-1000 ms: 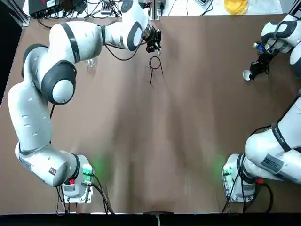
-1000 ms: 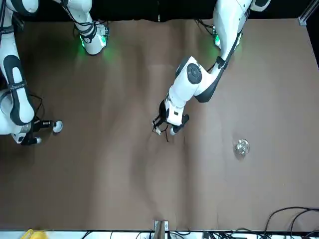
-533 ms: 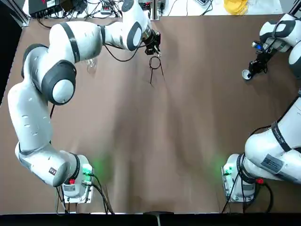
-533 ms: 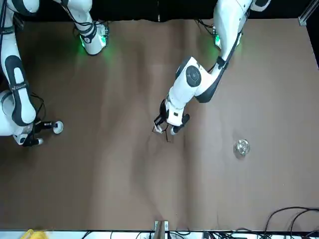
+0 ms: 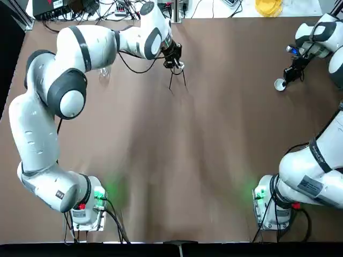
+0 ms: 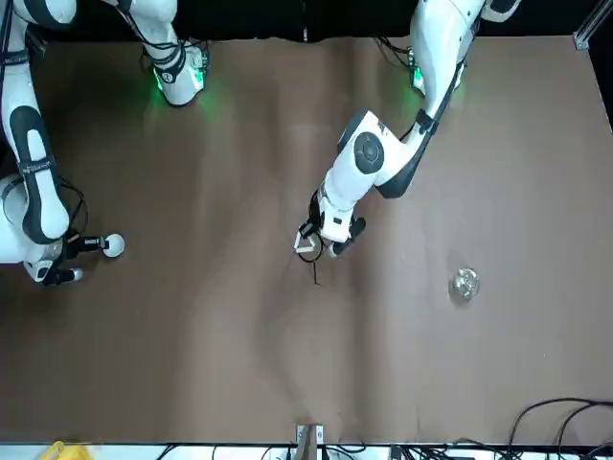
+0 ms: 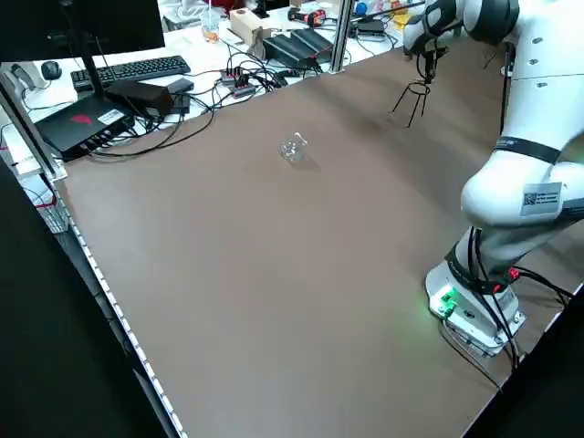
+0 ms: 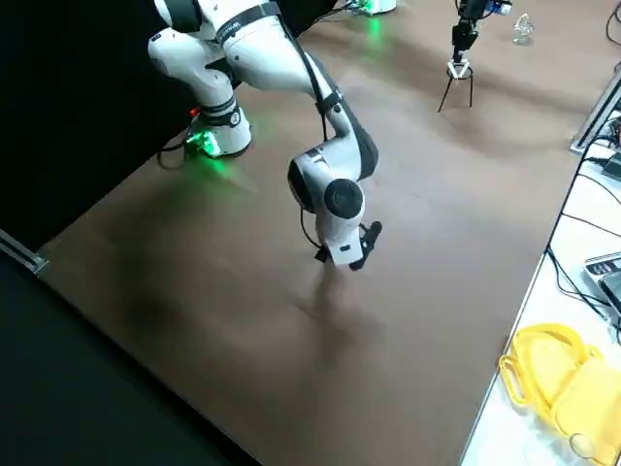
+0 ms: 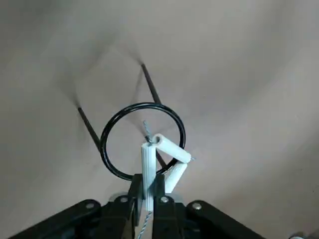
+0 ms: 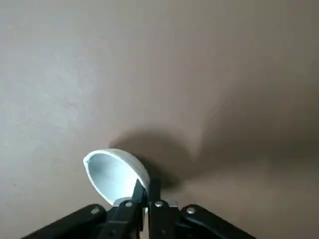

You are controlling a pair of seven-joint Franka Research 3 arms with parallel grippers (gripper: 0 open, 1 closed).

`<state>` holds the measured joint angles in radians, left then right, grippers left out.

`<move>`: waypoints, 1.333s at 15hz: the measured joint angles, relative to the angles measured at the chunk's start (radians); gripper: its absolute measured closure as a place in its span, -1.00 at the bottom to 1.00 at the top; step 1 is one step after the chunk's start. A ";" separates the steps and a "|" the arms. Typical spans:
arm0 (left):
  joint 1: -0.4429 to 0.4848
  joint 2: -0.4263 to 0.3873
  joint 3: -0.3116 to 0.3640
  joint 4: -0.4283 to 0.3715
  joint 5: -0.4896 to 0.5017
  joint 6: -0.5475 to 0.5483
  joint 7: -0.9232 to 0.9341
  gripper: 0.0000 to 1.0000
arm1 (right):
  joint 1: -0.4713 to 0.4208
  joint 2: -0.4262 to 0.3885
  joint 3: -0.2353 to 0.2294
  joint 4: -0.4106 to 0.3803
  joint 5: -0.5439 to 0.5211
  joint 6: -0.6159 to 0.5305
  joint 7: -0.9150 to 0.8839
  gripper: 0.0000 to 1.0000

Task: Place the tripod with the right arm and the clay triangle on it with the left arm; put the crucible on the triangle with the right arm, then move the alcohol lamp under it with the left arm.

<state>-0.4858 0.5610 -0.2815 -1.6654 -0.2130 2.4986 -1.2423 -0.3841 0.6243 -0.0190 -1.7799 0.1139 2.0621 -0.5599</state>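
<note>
Left claw clamped on one side of the clay triangle, held directly over the ring of the tripod, which stands upright at the far middle of the table. Right claw pinched on the rim of the crucible, tilted on its side, at the table's far right edge, well apart from the tripod (whether lifted or touching the surface, hard to tell). Alcohol lamp alone toward the far left, clear of both claws

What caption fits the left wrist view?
Left tool holds the clay triangle over the tripod ring, off-centre and tilted.
</note>
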 joint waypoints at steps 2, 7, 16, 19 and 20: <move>0.001 0.000 0.001 0.000 0.000 -0.003 0.000 0.74 | 0.028 -0.003 0.011 0.026 0.001 -0.002 0.000 0.89; 0.003 0.000 0.006 -0.002 0.004 -0.005 0.000 0.74 | 0.143 -0.073 0.017 0.108 0.003 -0.153 0.117 0.89; 0.005 0.000 0.021 -0.002 0.012 -0.006 0.000 0.55 | 0.482 -0.154 0.025 0.240 0.089 -0.365 0.696 0.89; 0.004 0.000 0.021 -0.002 0.015 -0.006 0.000 0.36 | 0.584 -0.154 0.024 0.243 0.187 -0.358 0.847 0.89; 0.003 0.000 0.021 -0.002 0.015 -0.006 0.000 0.19 | 0.604 -0.154 0.024 0.248 0.217 -0.357 0.871 0.89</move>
<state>-0.4824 0.5610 -0.2603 -1.6678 -0.1978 2.4924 -1.2423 0.2200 0.4707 0.0051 -1.5317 0.3311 1.7055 0.3113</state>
